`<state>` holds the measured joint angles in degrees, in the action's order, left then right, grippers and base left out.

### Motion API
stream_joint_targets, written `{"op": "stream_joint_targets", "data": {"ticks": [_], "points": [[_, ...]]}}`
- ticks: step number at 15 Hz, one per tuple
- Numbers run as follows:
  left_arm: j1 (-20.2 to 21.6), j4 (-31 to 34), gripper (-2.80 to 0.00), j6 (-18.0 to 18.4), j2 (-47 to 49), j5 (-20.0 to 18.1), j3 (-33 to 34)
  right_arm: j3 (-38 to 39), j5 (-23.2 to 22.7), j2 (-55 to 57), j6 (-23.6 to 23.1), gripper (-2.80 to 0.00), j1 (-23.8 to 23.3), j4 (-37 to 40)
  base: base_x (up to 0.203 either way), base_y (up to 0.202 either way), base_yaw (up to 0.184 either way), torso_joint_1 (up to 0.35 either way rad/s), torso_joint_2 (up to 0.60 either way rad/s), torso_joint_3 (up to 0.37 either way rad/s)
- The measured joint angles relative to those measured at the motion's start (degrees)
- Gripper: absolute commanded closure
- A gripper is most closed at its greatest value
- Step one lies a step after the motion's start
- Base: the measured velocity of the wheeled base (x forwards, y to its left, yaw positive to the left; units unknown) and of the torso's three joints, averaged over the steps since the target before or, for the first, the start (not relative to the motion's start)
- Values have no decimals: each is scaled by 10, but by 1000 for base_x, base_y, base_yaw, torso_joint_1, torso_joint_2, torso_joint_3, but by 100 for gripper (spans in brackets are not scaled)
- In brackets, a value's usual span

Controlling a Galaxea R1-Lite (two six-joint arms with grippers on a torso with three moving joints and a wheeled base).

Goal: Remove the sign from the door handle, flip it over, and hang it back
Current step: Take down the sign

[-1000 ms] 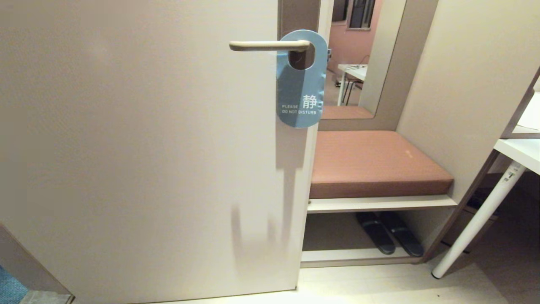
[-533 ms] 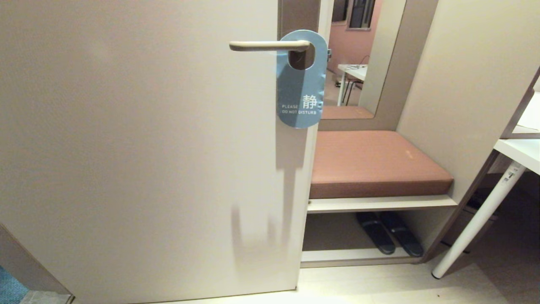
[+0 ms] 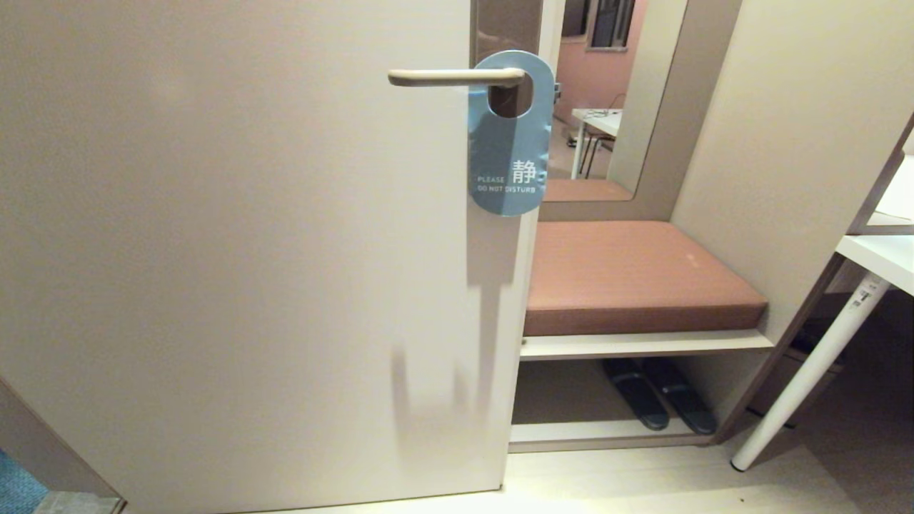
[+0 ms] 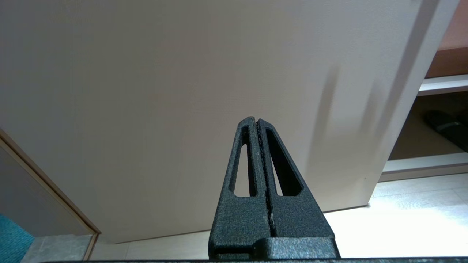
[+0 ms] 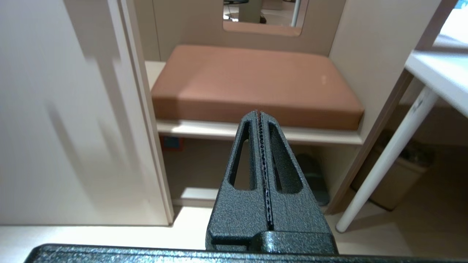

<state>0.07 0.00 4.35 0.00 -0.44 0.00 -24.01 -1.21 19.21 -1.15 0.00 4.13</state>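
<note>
Head view showed almost nothing different from a second before: the sign hung exactly as it had, and neither arm had entered the picture. We judged the task barely begun, with the lift-off step yet to come. The sign hung by its big round hole on the door handle, close to the lever's elbow at the door edge, blue-grey face outward, white "PLEASE DO NOT DISTURB" lettering near its rounded lower end. It looked flat, thin and slightly askew. We saw the left gripper clenched on nothing, low before the door. The right gripper was likewise clenched and empty, aimed toward the brown bench cushion beside the door.
</note>
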Motion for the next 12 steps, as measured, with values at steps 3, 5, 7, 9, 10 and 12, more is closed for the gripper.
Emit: {"op": "stream_joint_targets", "data": {"ticks": [3, 5, 7, 9, 10, 12], "points": [[0, 0, 0, 0, 0, 0, 0, -85, 0, 91, -1, 0, 0, -1, 0, 0, 0, 0, 0, 0], [0, 0, 0, 0, 0, 0, 0, -129, 0, 150, -3, 0, 0, -1, 0, 0, 0, 0, 0, 0], [0, 0, 0, 0, 0, 0, 0, -164, 0, 207, -2, 0, 0, -16, 0, 0, 0, 0, 0, 0], [0, 0, 0, 0, 0, 0, 0, -184, 0, 261, -2, 0, 0, -56, 0, 0, 0, 0, 0, 0], [0, 0, 0, 0, 0, 0, 0, -190, 0, 288, -3, 0, 0, -80, 0, 0, 0, 0, 0, 0], [0, 0, 0, 0, 0, 0, 0, -201, 0, 343, -5, 0, 0, -131, 0, 0, 0, 0, 0, 0]]}}
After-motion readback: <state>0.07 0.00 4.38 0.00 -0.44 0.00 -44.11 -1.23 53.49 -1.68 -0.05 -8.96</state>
